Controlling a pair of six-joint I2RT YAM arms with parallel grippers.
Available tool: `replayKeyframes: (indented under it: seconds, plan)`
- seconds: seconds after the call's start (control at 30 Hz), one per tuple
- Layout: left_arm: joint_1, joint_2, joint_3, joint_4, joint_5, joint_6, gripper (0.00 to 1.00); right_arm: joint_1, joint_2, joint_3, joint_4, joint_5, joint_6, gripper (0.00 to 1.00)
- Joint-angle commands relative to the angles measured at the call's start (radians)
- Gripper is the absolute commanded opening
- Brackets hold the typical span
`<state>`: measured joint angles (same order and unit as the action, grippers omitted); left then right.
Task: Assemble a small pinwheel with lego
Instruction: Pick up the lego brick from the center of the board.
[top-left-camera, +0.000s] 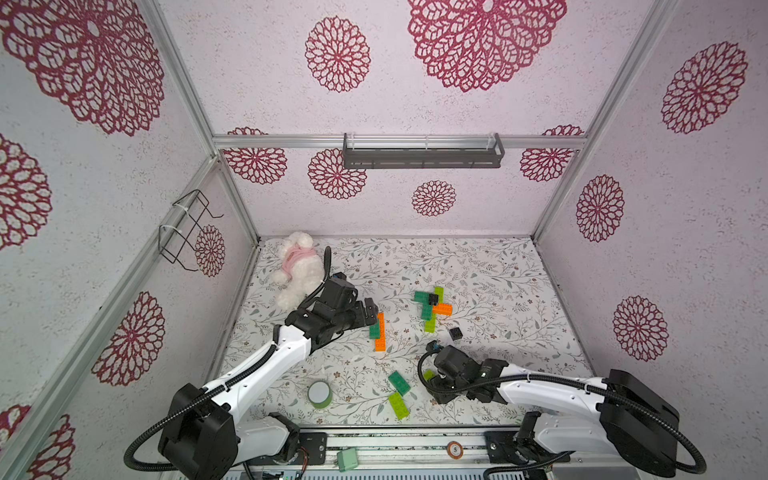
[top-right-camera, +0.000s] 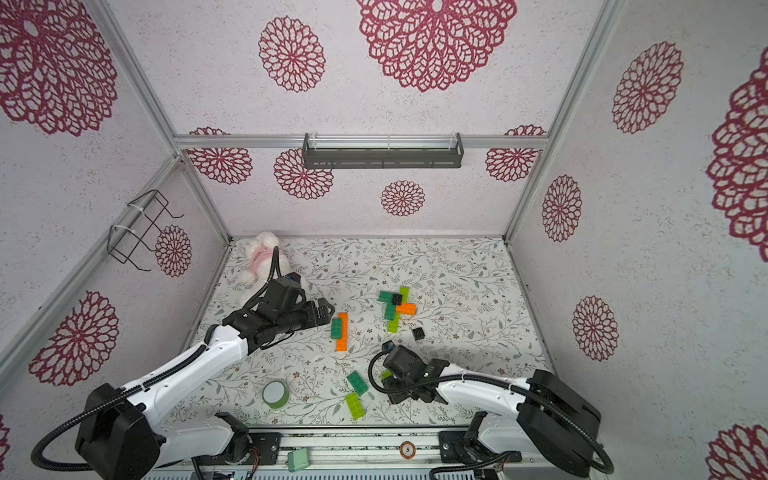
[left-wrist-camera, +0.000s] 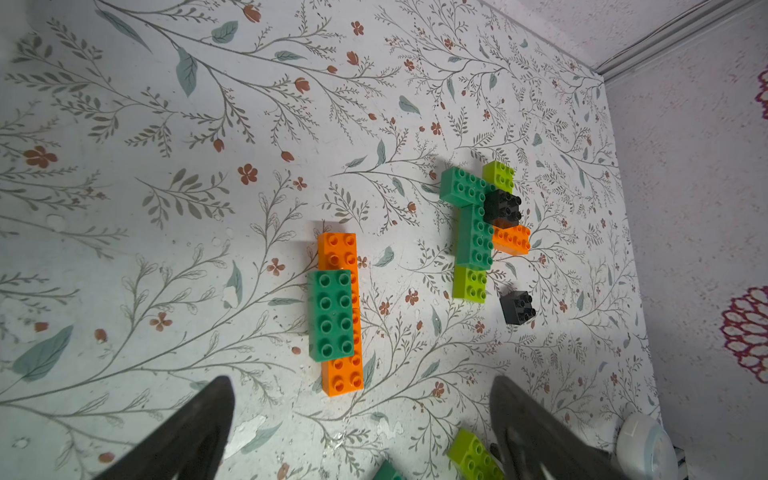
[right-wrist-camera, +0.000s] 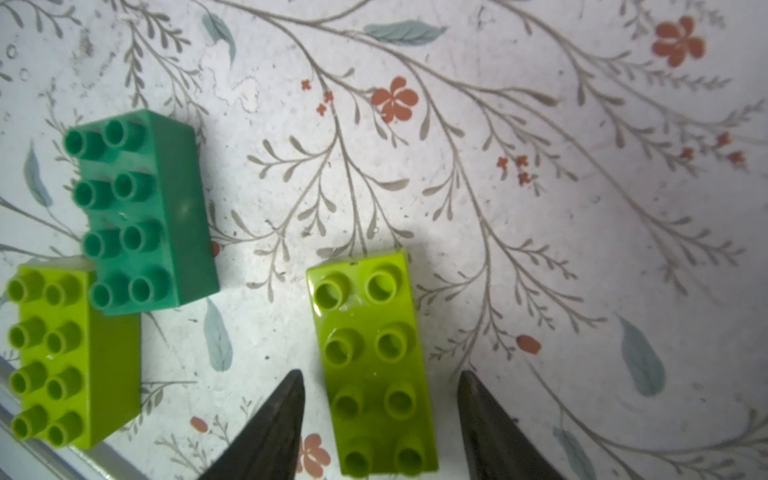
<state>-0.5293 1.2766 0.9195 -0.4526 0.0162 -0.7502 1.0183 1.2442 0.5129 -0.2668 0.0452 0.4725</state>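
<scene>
Enclosure walls (top-left-camera: 478, 216): white textured panels printed with crimson floral medallions, joined by an aluminium frame (top-left-camera: 291, 141). Rear rail carries a grey shelf (top-left-camera: 422, 160). A side wall carries a black wire rack (top-left-camera: 183, 232). Tabletop (top-left-camera: 498, 270): pale leaf-and-flower print.

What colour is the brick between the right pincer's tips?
The brick is lime green, clearest in the right wrist view.

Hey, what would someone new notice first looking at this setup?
Probably the bright half-built lego cluster of green, lime, orange and black bricks at mid-table. Next, the right gripper near the front edge, jaws open either side of a lime green brick, and the white plush toy in the far left corner.
</scene>
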Motion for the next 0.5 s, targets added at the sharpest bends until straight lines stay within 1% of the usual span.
replayKeyframes:
  seconds: [0.0,0.07,0.27,0.47]
  plan:
    - [0.006,0.002,0.002,0.022,0.009,-0.008,0.97,0.021,-0.021,-0.011,-0.011,0.030,0.017,0.56]
    - [0.006,0.000,0.005,0.022,0.009,-0.008,0.97,0.026,-0.024,-0.008,-0.023,0.038,0.021,0.53]
    - [0.006,0.001,0.013,0.019,0.013,-0.005,0.98,0.039,-0.035,-0.016,-0.036,0.055,0.047,0.52]
    - [0.006,0.014,0.019,0.023,0.028,-0.005,0.97,0.049,-0.036,-0.020,-0.030,0.081,0.063,0.47]
